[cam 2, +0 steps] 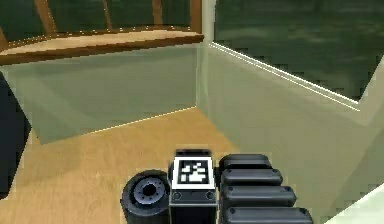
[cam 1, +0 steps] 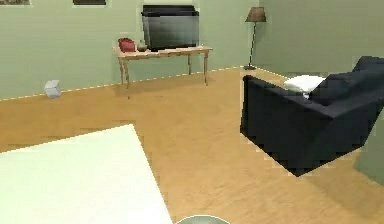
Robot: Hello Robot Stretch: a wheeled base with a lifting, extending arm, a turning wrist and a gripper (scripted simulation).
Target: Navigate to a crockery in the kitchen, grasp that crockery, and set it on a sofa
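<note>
One gripper (cam 2: pixel 147 197), low at the arm side view's bottom edge: a dark round body, far end not made out. Cannot tell whether the fingers are apart or together, nor whether anything is held. Just right of it, a white square (cam 2: pixel 192 171) with black marks in a blocky pattern, not readable as words. Right of that, the arm (cam 2: pixel 258 190) as stacked dark blocks.

Cannot tell where the crockery lies relative to the gripper. At the forward view's bottom edge, a pale grey curved rim (cam 1: pixel 205 218), cut off, too little to name.

On the forward view's right, the sofa (cam 1: pixel 300 125), dark blue, with a white cushion (cam 1: pixel 303 83) lying on it. Left of the gripper and well apart, a dark shape (cam 2: pixel 8 130) at the arm side view's left edge, not identifiable.

Beyond the gripper, open wooden floor (cam 2: pixel 110 150) up to a low pale wall (cam 2: pixel 110 90) topped by a wooden sill (cam 2: pixel 100 45). Beyond and to the right, a corner, then a window (cam 2: pixel 300 45) above a second pale wall running close beside the arm.

In the forward view, broad bare floor between a pale tabletop (cam 1: pixel 70 180) at lower left and the sofa. Against the far wall, a wooden table (cam 1: pixel 160 52) with a dark television (cam 1: pixel 170 27) and a small red thing (cam 1: pixel 127 44). In the far corner, a floor lamp (cam 1: pixel 255 30). By the wall at left, a small pale box (cam 1: pixel 52 88) on the floor.
</note>
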